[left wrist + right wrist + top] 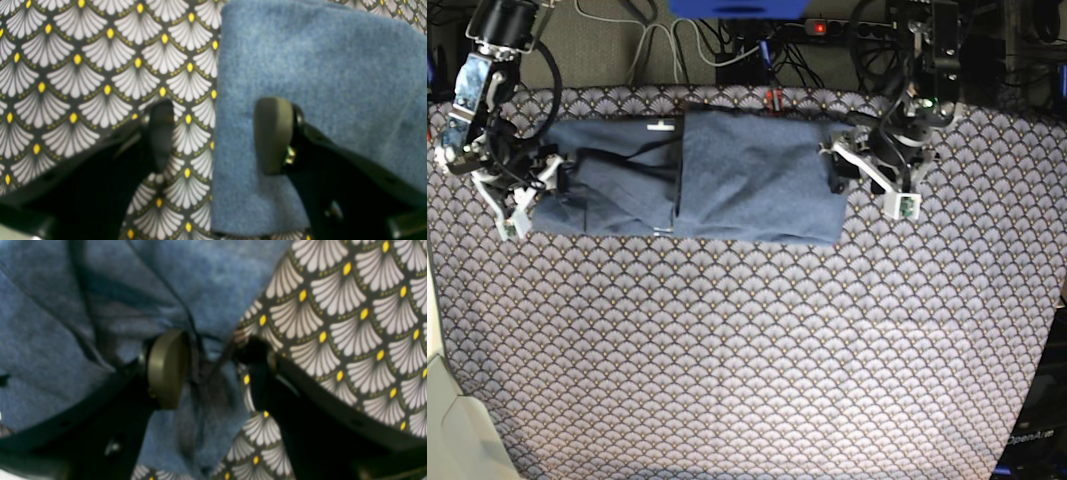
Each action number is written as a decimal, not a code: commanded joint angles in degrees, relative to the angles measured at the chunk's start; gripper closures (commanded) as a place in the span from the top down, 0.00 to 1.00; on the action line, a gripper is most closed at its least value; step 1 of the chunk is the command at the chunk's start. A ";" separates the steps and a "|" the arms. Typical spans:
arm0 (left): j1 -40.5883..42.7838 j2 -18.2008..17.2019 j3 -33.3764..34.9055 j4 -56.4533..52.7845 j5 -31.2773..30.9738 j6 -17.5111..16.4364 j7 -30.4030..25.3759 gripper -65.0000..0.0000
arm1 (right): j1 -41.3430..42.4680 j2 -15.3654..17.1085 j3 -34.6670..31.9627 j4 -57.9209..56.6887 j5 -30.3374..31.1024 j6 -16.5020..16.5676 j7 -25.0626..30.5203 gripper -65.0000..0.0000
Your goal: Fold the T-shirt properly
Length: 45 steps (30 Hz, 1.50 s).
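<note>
The slate-blue T-shirt [747,180] lies partly folded across the back of the table, with a small white neck label [660,127] near its far edge. My left gripper [217,106] is open and straddles the shirt's straight edge [317,66]: one finger over the cloth, the other over the tablecloth. In the base view it sits at the shirt's right end [839,170]. My right gripper [210,343] is at the shirt's left end [545,180], its jaws part open above a bunched fold of the shirt [50,340], with creases running into the fold.
The fan-scale tablecloth [747,350] covers the whole table. Cables and a power strip [817,28] run behind the back edge. A white object [452,430] stands off the front left corner.
</note>
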 commanded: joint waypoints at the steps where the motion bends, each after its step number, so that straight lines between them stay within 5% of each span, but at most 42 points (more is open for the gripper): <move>1: -0.38 -0.26 -0.16 1.17 -0.52 -0.39 -0.89 0.59 | 0.43 0.74 0.19 -0.28 -1.07 0.07 -0.63 0.49; 12: -0.47 -0.26 -0.25 1.17 -0.52 -0.39 -0.89 0.59 | -0.18 -0.05 -0.08 -0.37 -0.98 0.34 -1.16 0.44; 15: -0.55 -0.26 -0.25 1.17 -0.52 -0.39 -0.89 0.59 | -0.27 -0.85 -0.17 -0.37 -1.16 4.86 -1.25 0.31; 20: -0.55 -0.26 -0.25 1.25 -0.52 -0.39 -0.89 0.59 | -1.33 -2.34 -0.25 -0.37 -1.33 4.86 -1.25 0.01; 30: -0.38 -0.35 -0.34 7.32 -0.52 -0.04 -0.89 0.59 | -1.50 -1.99 0.10 4.82 -1.16 4.86 -1.78 0.00; 45: 1.47 -0.26 -3.77 7.06 -0.17 -0.04 -0.89 0.59 | -2.12 -6.74 -0.17 26.71 -1.07 4.86 -14.88 0.00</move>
